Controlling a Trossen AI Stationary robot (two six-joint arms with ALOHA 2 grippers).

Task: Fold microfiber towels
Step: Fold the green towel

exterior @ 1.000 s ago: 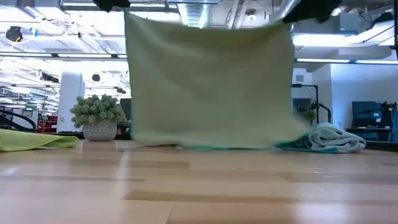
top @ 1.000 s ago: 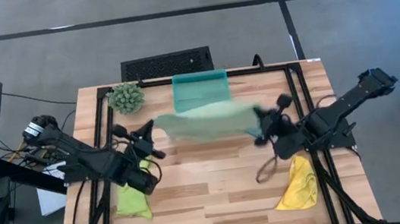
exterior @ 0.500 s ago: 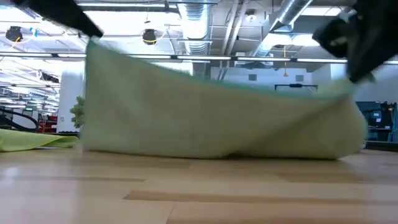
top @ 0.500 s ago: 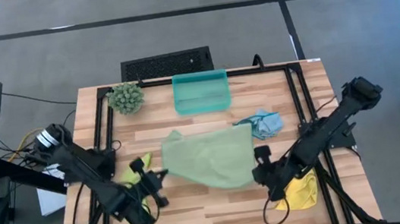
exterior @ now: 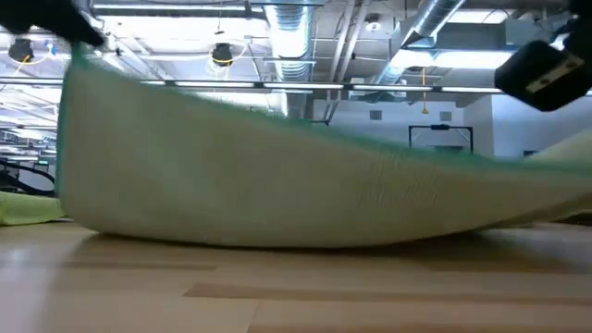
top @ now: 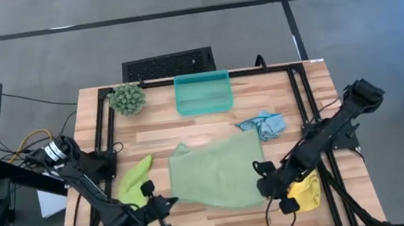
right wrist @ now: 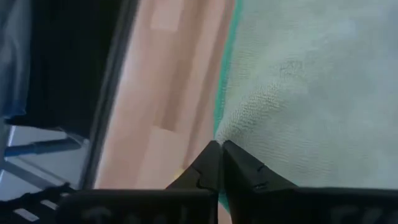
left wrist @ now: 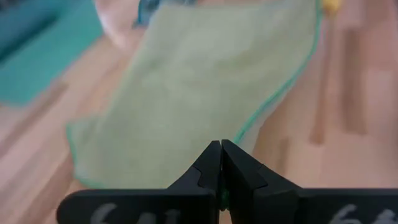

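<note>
The pale sage green towel (top: 217, 174) lies spread over the table's middle, its far part on the wood and its near edge raised. My left gripper (top: 170, 203) is shut on its near left corner. My right gripper (top: 261, 188) is shut on its near right corner. In the low view the sage towel (exterior: 277, 176) sags between the two raised corners. The lime green towel (top: 134, 180) lies crumpled at the left, the light blue towel (top: 264, 125) at the far right, and the yellow towel (top: 304, 193) at the near right under my right arm. My left gripper pinches the towel's near left corner (left wrist: 239, 138), at its teal hem, between the tips of its two fingers. It comes from the near left, slanting down. That corner is held high (exterior: 79, 60) and the cloth slopes away from it onto the table. My right gripper pinches the near right corner (right wrist: 219, 132) at the teal hem, between its fingertips, pointing steeply down from the near right. The corner is lifted off the wood. The cloth runs from it to the table with a slack dip in the middle.
A teal tray (top: 202, 92) stands at the far middle and a spiky green plant ball (top: 128, 98) at the far left. Black frame rails (top: 104, 133) run along both sides. Bare wood (top: 215, 223) shows near the front edge.
Both grippers have come down and toward the table's near edge, tipping to point downward. The sage towel hung upright in the air over the far middle. It is now laid out: its free edge has landed on the table and the held edge is drawn toward the near side.
</note>
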